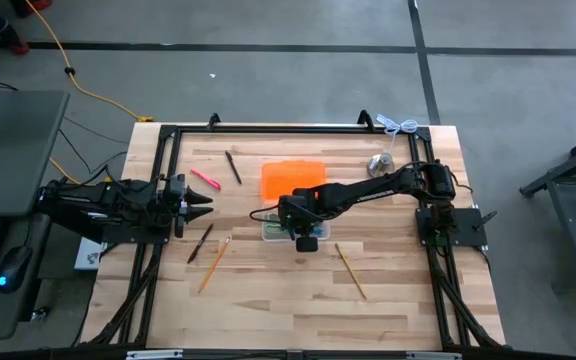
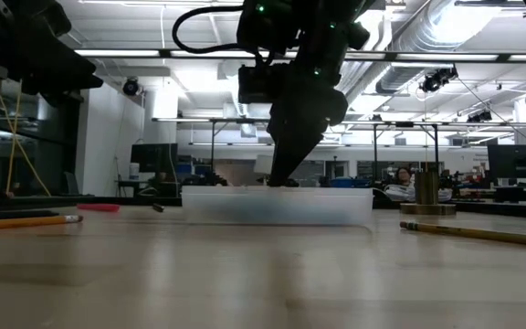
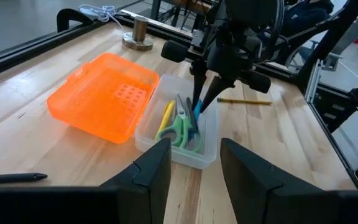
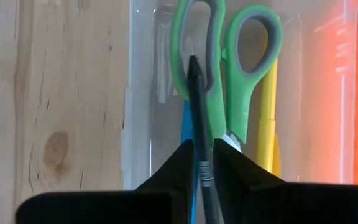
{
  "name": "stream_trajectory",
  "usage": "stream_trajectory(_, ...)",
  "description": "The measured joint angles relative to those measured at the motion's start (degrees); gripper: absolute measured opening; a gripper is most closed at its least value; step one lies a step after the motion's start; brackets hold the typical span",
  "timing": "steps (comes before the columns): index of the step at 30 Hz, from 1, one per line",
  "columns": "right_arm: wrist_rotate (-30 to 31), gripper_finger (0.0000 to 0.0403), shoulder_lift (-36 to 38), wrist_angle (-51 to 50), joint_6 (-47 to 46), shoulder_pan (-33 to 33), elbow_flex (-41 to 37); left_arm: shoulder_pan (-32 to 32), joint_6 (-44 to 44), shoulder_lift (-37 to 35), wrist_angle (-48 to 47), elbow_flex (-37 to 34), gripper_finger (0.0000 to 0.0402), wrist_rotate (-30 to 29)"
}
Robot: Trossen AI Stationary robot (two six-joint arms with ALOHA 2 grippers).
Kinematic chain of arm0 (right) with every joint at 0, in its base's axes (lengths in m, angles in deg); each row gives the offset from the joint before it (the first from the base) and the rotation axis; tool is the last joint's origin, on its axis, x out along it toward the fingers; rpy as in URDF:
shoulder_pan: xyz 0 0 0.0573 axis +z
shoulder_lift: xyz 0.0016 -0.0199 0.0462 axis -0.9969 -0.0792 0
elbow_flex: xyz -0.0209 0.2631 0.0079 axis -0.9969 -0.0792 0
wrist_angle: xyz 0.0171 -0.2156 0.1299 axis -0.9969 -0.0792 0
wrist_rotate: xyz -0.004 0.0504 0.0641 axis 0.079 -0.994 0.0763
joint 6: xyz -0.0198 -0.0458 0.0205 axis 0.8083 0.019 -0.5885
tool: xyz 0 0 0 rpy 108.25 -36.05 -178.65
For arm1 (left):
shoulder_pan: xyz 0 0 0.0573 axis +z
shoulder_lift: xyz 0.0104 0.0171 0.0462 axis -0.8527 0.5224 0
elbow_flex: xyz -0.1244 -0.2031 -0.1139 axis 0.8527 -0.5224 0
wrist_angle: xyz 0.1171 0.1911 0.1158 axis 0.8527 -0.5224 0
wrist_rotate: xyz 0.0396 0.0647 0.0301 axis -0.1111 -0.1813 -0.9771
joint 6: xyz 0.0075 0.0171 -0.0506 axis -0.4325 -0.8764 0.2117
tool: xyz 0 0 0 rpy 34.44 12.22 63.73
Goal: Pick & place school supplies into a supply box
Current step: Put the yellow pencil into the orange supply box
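Observation:
The clear supply box (image 1: 286, 231) lies mid-table with its orange lid (image 1: 293, 178) open flat on the far side. Inside are green-handled scissors (image 4: 222, 68), a yellow pen (image 4: 266, 124) and a blue pen (image 4: 188, 124). My right gripper (image 4: 199, 149) is over the box (image 3: 179, 134), shut on a black pen (image 4: 197, 106). My left gripper (image 1: 200, 198) waits open at the table's left; its fingers (image 3: 157, 165) are empty. A pink pen (image 1: 205, 179), two black pens and two wooden pencils (image 1: 214, 262) (image 1: 350, 271) lie flat on the table. My right gripper pinches the black pen's shaft (image 4: 200, 160) between its two fingers. The fingers come from above, pointing down into the box, and the pen runs on past the fingertips. Its tip (image 4: 193, 61) is over the scissors' handle; whether it touches, I cannot tell.
A silver bell-shaped object (image 1: 380, 163) stands far right of the lid, and a white cord (image 1: 398, 125) lies at the far right corner. A black frame (image 1: 268, 128) borders the table. Bare wood lies toward the near edge.

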Motion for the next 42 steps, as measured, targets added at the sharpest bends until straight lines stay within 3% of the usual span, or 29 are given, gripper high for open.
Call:
stream_trajectory(13, 0.83, 0.0064, 0.00, -0.09, 0.00, 0.00, 0.78, 0.00, 0.00, 0.00, 0.00, 0.00, 0.0170, -0.02)
stream_trajectory(24, 5.01, 0.0067, 0.02, -4.71, 1.85, 0.00, 8.50, 0.02, 0.00, 0.00, -0.02, 0.00, 0.0170, 0.59)
stream_trajectory(32, 4.85, 0.0067, 0.04, -15.77, -3.25, 0.07, 16.42, 0.00, 0.00, -0.01, -0.72, 0.00, 0.0170, 0.59)
stream_trajectory(42, 4.76, 0.0067, 0.11, -31.44, -17.44, 0.22, 23.26, 0.00, 0.00, -0.02, -0.87, -0.04, 0.0170, 0.59)
